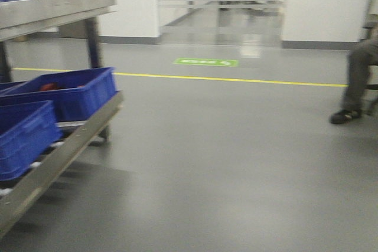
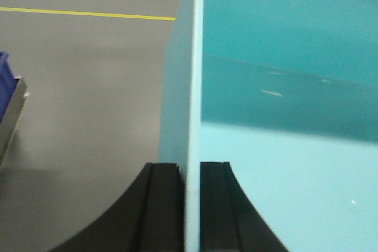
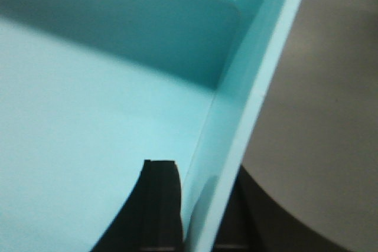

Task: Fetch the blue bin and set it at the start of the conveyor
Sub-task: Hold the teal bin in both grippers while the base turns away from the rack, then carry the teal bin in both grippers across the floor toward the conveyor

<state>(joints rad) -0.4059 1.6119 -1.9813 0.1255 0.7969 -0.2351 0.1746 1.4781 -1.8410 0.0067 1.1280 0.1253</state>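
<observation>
The blue bin (image 2: 283, 87) is a pale turquoise tub held up over the grey floor between my two grippers. In the left wrist view my left gripper (image 2: 190, 172) is shut on the bin's left wall, one black finger outside and one inside. In the right wrist view the bin (image 3: 88, 87) fills the left side, and my right gripper (image 3: 198, 175) is shut on its right wall, one finger inside, one outside. The bin looks empty. The bin and both grippers are out of the front view. The conveyor start is not in view.
A steel rack (image 1: 65, 146) with dark blue ribbed crates (image 1: 65, 95) stands at the left; its edge also shows in the left wrist view (image 2: 12, 116). A yellow floor line (image 1: 236, 79) and green floor sign (image 1: 207, 62) lie ahead. A seated person's leg (image 1: 354, 81) is at the right.
</observation>
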